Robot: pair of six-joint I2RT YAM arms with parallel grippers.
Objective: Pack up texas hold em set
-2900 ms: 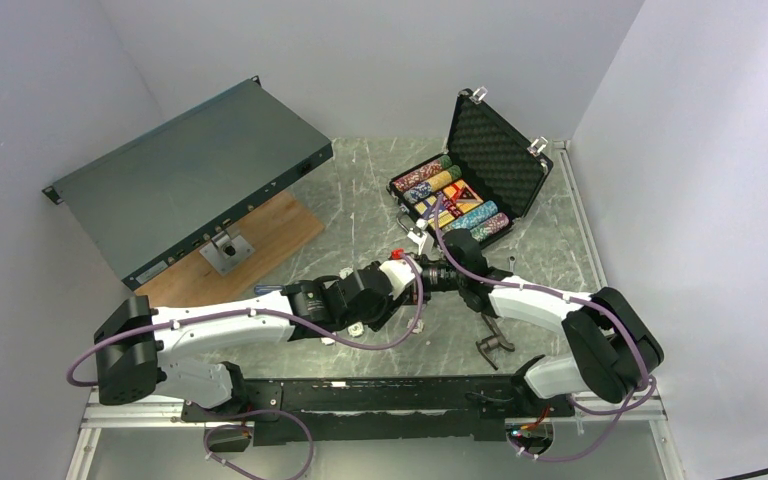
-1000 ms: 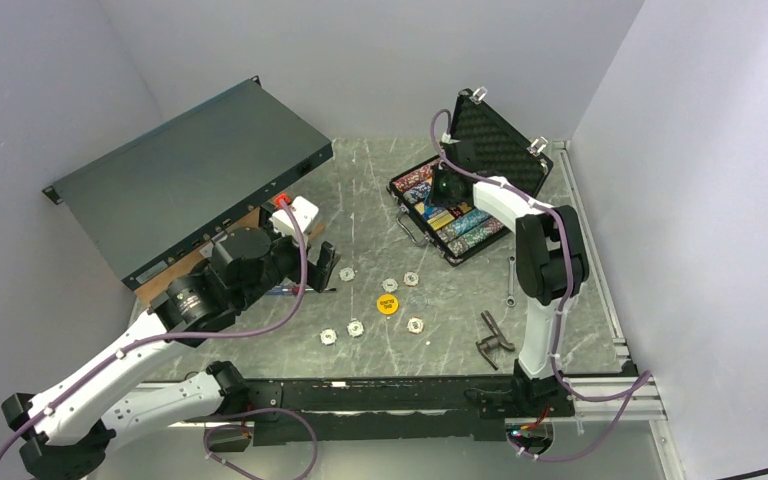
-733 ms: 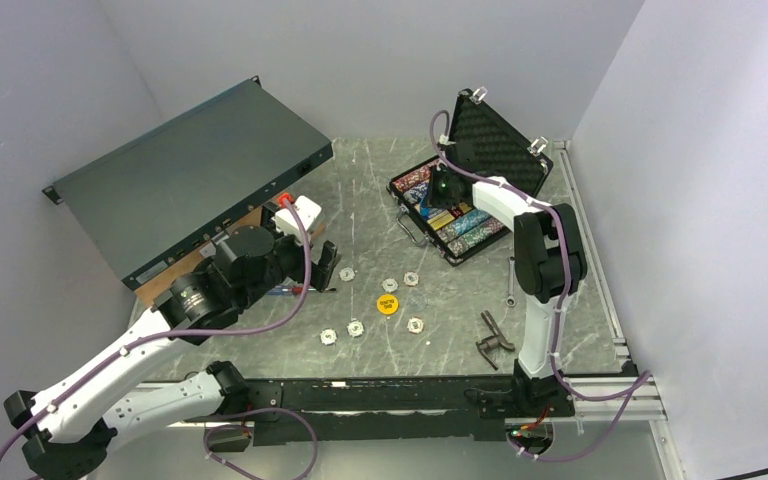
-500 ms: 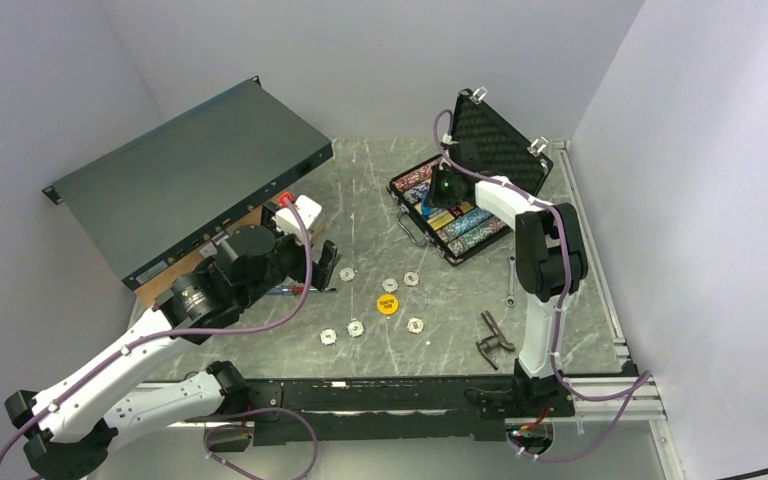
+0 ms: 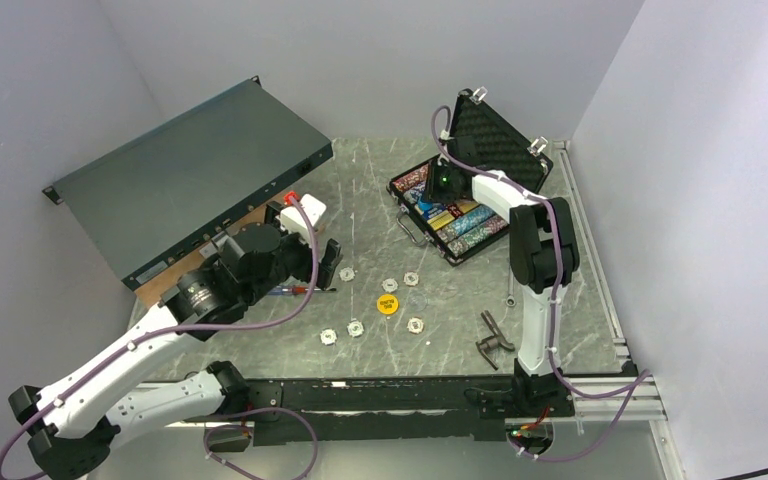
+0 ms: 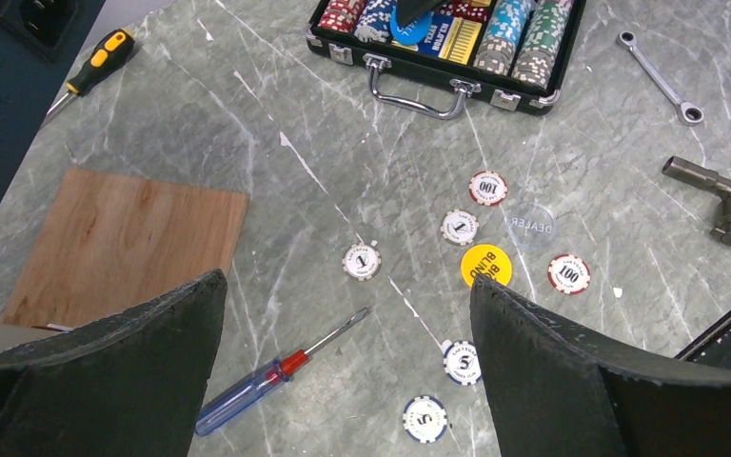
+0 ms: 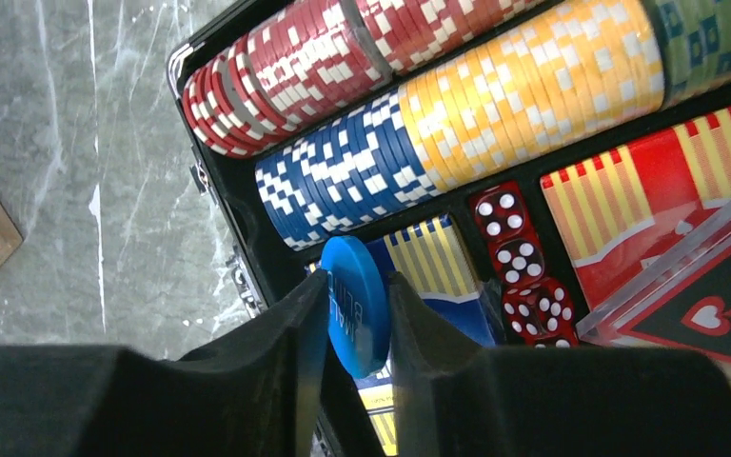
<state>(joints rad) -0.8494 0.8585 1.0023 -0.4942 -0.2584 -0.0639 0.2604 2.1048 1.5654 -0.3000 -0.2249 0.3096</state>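
Screwdriver (image 6: 276,372), wrench (image 6: 658,78), loose chips (image 6: 486,188) beside black briefcase (image 6: 438,71)

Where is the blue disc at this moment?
In the right wrist view, the blue disc stands on edge between the right gripper's fingers, over the blue-yellow card deck.

A grey marbled table (image 6: 200,124) seen from the left claw (image 6: 347,371). Directly ahead of the claw lie scattered poker chips (image 6: 487,188), a yellow disc (image 6: 485,265) and a clear disc (image 6: 530,225). Just beside its left finger sits a blue-handled screwdriver (image 6: 276,373). Farther ahead rests an open black case (image 6: 443,67). A wooden board (image 6: 128,243) lies left; a wrench (image 6: 657,88) and a metal tool (image 6: 723,195) lie right.
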